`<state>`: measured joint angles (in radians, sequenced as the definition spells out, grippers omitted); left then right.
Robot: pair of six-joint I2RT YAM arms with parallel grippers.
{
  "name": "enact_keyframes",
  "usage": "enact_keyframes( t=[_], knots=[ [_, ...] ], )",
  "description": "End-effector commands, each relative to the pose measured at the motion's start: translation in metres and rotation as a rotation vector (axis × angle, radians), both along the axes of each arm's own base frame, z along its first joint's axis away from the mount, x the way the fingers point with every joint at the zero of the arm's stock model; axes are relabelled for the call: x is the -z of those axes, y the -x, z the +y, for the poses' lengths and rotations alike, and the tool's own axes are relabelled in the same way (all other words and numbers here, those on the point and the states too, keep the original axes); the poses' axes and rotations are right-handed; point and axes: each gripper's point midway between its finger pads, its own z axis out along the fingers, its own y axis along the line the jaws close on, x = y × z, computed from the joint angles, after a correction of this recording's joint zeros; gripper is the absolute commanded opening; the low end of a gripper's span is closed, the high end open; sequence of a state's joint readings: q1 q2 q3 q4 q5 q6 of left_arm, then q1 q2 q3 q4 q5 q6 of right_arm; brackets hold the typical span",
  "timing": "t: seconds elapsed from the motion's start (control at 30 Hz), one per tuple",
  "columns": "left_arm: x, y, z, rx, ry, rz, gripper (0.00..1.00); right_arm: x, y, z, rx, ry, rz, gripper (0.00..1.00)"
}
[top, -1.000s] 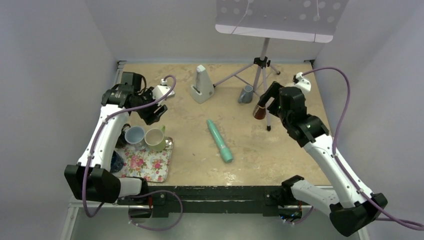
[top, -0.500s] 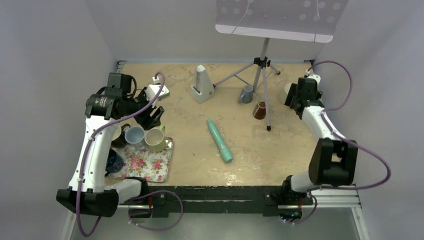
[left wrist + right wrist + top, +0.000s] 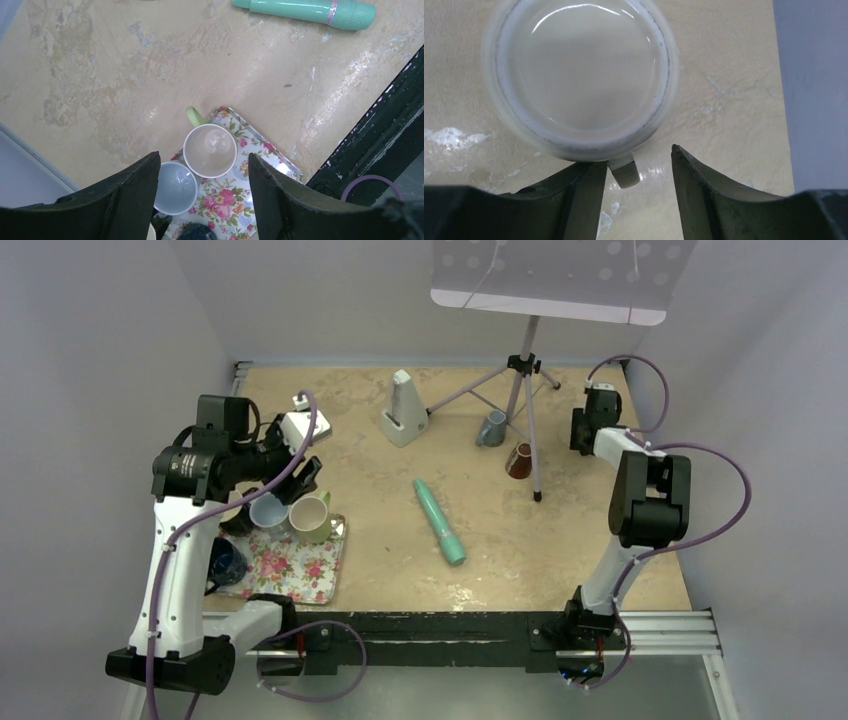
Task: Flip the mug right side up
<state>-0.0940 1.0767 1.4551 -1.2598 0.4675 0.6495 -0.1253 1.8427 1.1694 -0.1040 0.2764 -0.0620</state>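
Task object: white mug (image 3: pixel 579 75), at the far right of the table (image 3: pixel 560 530), close to the right wall.
Visibility of mug: only the right wrist view shows it; in the top view the right gripper (image 3: pixel 588 428) covers it.
Orientation of mug: a glossy disc inside a ring faces the wrist camera; whether this is base or mouth cannot be told.
Right gripper state: fingers apart and empty, low beside the mug, with the mug's handle (image 3: pixel 624 172) between them.
Left gripper (image 3: pixel 300 478) state: fingers spread wide, holding nothing, above the far end of the floral tray (image 3: pixel 300 575).
Tray contents: a green mug (image 3: pixel 210 150) and a pale blue mug (image 3: pixel 174 187), both upright and side by side; the left wrist view looks straight into them.
Centre of table: a teal cylinder (image 3: pixel 440 521) lying flat; the left wrist view shows it too.
Top view only: a metronome (image 3: pixel 403 410), a music stand (image 3: pixel 525 360), and a grey mug (image 3: pixel 491 428) and a brown mug (image 3: pixel 518 461) by its legs.
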Motion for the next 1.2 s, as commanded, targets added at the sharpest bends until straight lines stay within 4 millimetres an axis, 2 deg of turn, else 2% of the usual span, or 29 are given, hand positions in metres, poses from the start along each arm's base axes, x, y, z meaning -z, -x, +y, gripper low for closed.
enact_keyframes(
  t=[0.0,0.1,0.2,0.27,0.4,0.5,0.63,0.77,0.97,1.07,1.17],
  knots=[
    [-0.022,-0.010,-0.002,-0.016,0.026,-0.059,0.69,-0.026,-0.034,-0.005,-0.053,0.046,-0.105,0.50],
    [-0.026,-0.012,-0.003,-0.025,0.036,-0.059,0.69,-0.025,-0.039,-0.009,-0.050,0.063,-0.103,0.39],
    [-0.029,-0.010,-0.004,-0.030,0.044,-0.050,0.69,-0.029,-0.044,-0.009,-0.050,0.059,-0.116,0.19],
    [-0.031,-0.008,-0.004,-0.041,0.056,-0.045,0.69,-0.035,-0.044,-0.008,-0.043,0.049,-0.135,0.01],
    [-0.032,0.005,-0.018,-0.066,0.168,0.021,0.73,-0.062,-0.036,-0.008,0.022,0.017,-0.195,0.00],
    [-0.031,0.011,-0.034,-0.115,0.302,0.103,0.78,-0.086,-0.020,-0.007,0.120,-0.035,-0.258,0.00],
    [-0.028,0.015,-0.053,-0.188,0.468,0.259,0.81,-0.127,0.009,0.004,0.189,-0.138,-0.393,0.00],
    [-0.034,0.017,-0.071,-0.191,0.603,0.363,0.83,-0.154,0.037,0.030,0.137,-0.262,-0.466,0.00],
    [-0.064,0.021,-0.098,-0.115,0.739,0.482,0.83,-0.202,0.090,0.069,0.023,-0.408,-0.562,0.00],
    [-0.077,0.016,-0.109,-0.061,0.758,0.442,0.82,-0.224,0.117,0.093,-0.066,-0.485,-0.600,0.00],
    [-0.081,0.007,-0.114,0.024,0.671,0.265,0.79,-0.235,0.141,0.115,-0.139,-0.567,-0.576,0.00]
  ],
)
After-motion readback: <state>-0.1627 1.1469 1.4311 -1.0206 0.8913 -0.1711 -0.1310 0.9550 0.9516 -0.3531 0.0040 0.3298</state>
